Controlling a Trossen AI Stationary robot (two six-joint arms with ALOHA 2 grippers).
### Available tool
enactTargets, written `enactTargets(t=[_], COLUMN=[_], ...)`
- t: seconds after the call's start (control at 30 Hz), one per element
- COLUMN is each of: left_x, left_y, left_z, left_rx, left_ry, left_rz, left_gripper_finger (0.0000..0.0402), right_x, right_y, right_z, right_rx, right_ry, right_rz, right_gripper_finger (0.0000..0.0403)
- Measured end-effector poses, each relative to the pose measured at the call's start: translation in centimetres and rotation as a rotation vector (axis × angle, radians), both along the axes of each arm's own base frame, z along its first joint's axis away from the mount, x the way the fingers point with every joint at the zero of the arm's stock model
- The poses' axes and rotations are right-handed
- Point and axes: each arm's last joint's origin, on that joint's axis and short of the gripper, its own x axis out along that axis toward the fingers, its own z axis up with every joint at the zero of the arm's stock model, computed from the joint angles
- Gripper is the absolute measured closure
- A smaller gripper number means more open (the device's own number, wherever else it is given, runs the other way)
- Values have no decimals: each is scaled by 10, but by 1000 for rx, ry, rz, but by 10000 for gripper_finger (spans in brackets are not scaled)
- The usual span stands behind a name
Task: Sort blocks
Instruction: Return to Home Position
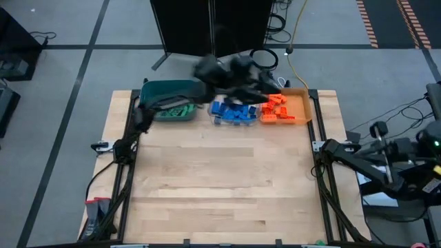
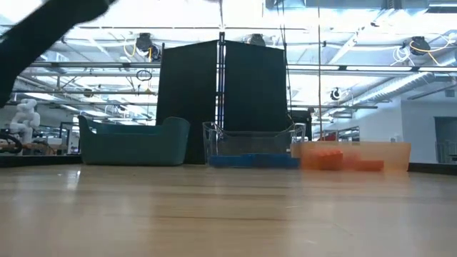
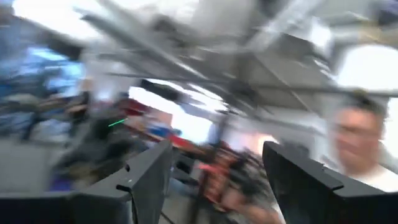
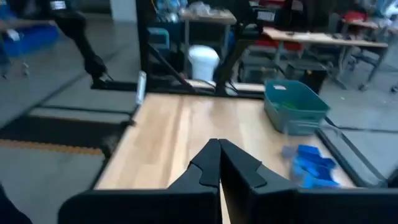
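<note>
Along the far edge of the table (image 1: 220, 186), blocks (image 1: 238, 114) sit sorted in bins (image 1: 165, 87): likely light, rigid, best pinched across flat sides. Left gripper (image 3: 216, 152) aloft, fingers spread, empty; right gripper (image 4: 219, 149) off-table, fingers pressed together.

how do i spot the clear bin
On the wooden table, three bins stand in a row along the far edge. The clear bin is the middle one, between the teal bin and the orange bin; only it has see-through walls and holds blue blocks.
</note>
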Motion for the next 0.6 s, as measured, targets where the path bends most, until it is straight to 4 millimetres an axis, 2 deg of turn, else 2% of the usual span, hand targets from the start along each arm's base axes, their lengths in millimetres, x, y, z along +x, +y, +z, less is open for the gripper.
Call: enactTargets(t=[0.07, 0.13, 0.23, 0.3, 0.37, 0.43, 0.53, 0.6], left_x=[-27, -48, -73, -90, -107, -128, -148, -159], left_y=[-11, -21, -34, -42, -51, -62, -88, -110], left_z=[31, 51, 71, 81, 84, 85, 84, 84], left_rx=[80, 145, 188, 216, 249, 298, 417, 478], left_ry=[-39, -36, 25, 77, 143, 254, 362, 399], left_rz=[-85, -154, -214, -201, -100, 105, 352, 374], left_gripper_finger=[149, 149, 149, 149, 149, 149, 149, 149], right_x=[-8, -13, -14, -8, 5, 25, 53, 67], right_y=[7, 11, 6, -2, -14, -28, -46, -57], right_z=[-12, -25, -43, -42, -41, -36, -49, -65], right_rx=[15, 20, 50, 73, 92, 43, 70, 122], right_ry=[-52, -123, -188, -190, -175, -243, -262, -245], right_rz=[-12, -41, -84, -87, -49, 82, 236, 242], right_gripper_finger=[403, 403, 403, 403, 403, 403, 403, 403])
